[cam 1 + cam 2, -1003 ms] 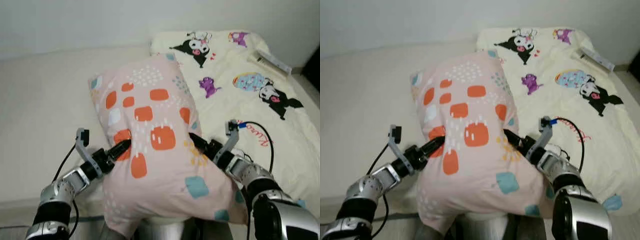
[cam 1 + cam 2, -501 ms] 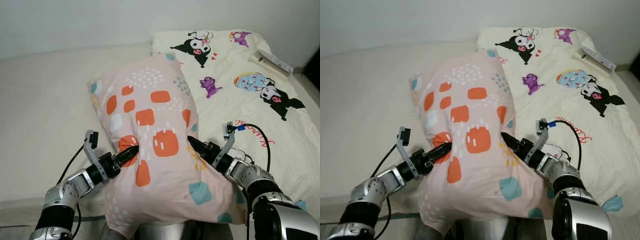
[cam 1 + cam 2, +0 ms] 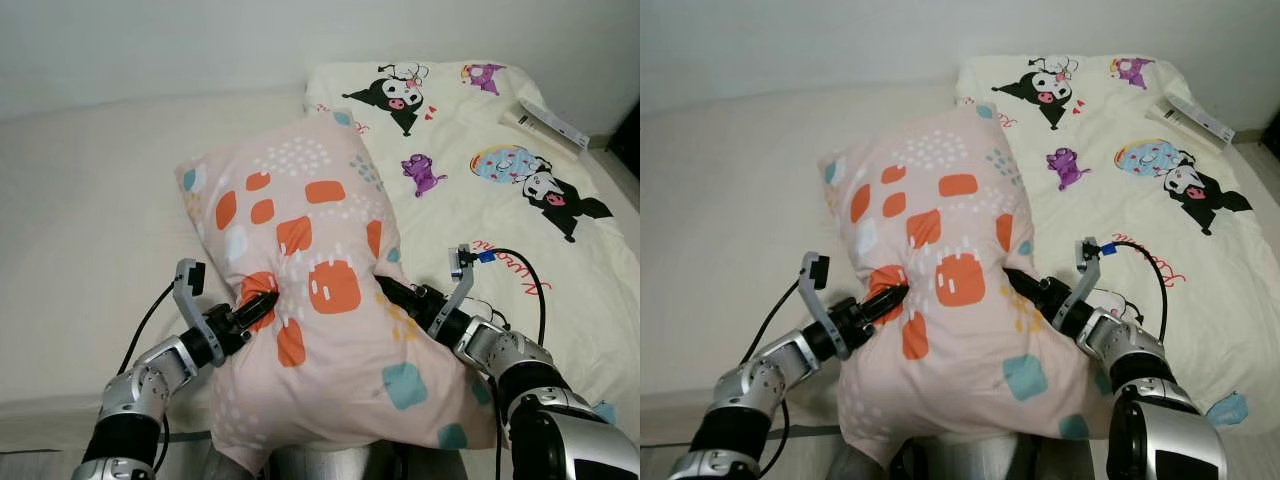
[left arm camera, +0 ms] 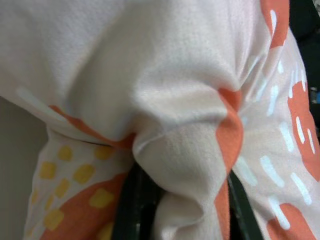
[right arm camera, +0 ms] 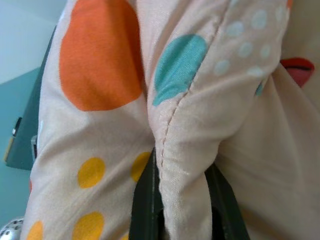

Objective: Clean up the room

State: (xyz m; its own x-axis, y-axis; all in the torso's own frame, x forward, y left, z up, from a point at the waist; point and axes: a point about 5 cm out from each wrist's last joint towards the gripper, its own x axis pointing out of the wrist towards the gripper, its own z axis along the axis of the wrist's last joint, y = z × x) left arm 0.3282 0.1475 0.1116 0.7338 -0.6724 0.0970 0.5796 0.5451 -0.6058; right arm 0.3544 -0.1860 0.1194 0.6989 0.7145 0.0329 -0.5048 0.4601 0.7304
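A big pink pillow (image 3: 320, 300) with orange, teal and yellow patches is held up in front of me over the near edge of a cream bed (image 3: 90, 230). My left gripper (image 3: 262, 301) is shut on a fold of its left side; the wrist view shows pinched cloth (image 4: 190, 165) between the black fingers (image 4: 131, 205). On the pillow's right side, my right gripper (image 3: 385, 290) is shut on the seam (image 5: 180, 150).
A cream quilt with cartoon prints (image 3: 480, 170) covers the right part of the bed. A long white box (image 3: 545, 122) lies near the quilt's far right corner. A white wall (image 3: 200, 40) runs behind the bed. The bed's left half is bare sheet.
The pillow has moved slightly back toward me with both grippers holding it. My left arm has come inward toward the pillow.
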